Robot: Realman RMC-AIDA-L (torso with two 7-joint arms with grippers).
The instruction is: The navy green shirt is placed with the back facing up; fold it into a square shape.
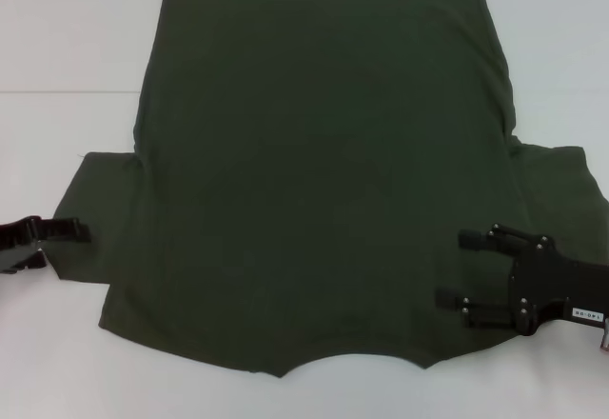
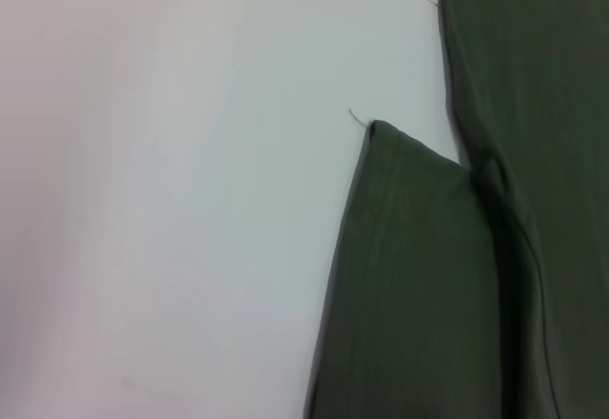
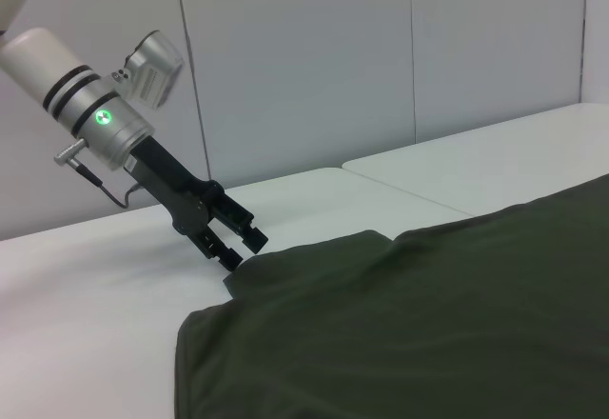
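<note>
Two grippers flank the navy green shirt (image 1: 324,181), which lies flat and back-up across the middle of the white table (image 1: 67,48), hem toward twelve o'clock and neck cut-out toward six o'clock, with both short sleeves spread out to the sides.

At about eight o'clock the left gripper (image 1: 74,231) sits low at the outer edge of the left sleeve (image 1: 100,219). From the right wrist view its jaws look wide apart with their tips right at the sleeve's corner, and no cloth is pinched between them.

At about four o'clock the right gripper (image 1: 453,276) reaches in over the shirt's right side, near the armpit and shoulder. Its jaws stand well apart, one above the other in the head view, with nothing between them.

My judgement: this is the opening step, taking hold of the left sleeve before the first fold. No fold shows yet. The next move calls for the left gripper, while the right one waits, to close on its sleeve, then lift and carry the cloth inward toward the centreline, keeping the layers smooth.
</note>
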